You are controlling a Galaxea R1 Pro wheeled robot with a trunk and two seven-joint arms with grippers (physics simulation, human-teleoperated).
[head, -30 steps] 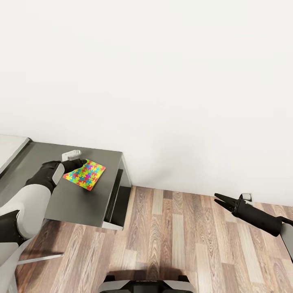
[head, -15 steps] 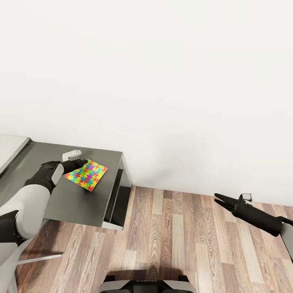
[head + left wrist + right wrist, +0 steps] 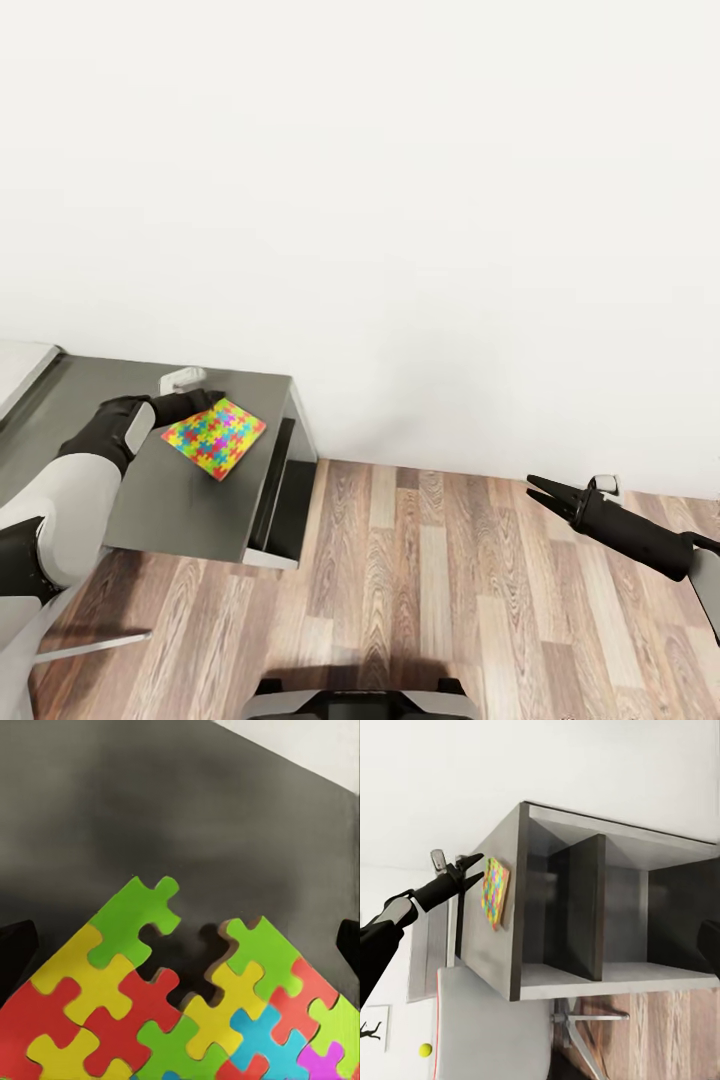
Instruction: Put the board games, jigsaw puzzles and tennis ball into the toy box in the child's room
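The left hand (image 3: 205,402) is open beside one edge of the jigsaw puzzle (image 3: 214,436), which is lying on the dark grey bench (image 3: 180,500), near the bench's far right corner. In the right wrist view the puzzle (image 3: 494,892) is lying on the bench top (image 3: 480,937), with the fingers of the left hand (image 3: 471,870) open beside its edge. The left wrist view is showing the colourful pieces (image 3: 187,1012) with a notch in the outer edge. The right hand (image 3: 535,488) is hovering over the wooden floor (image 3: 450,600), well apart from the bench, its fingers open. A small yellow-green tennis ball (image 3: 426,1048) is showing in the right wrist view beyond the bench.
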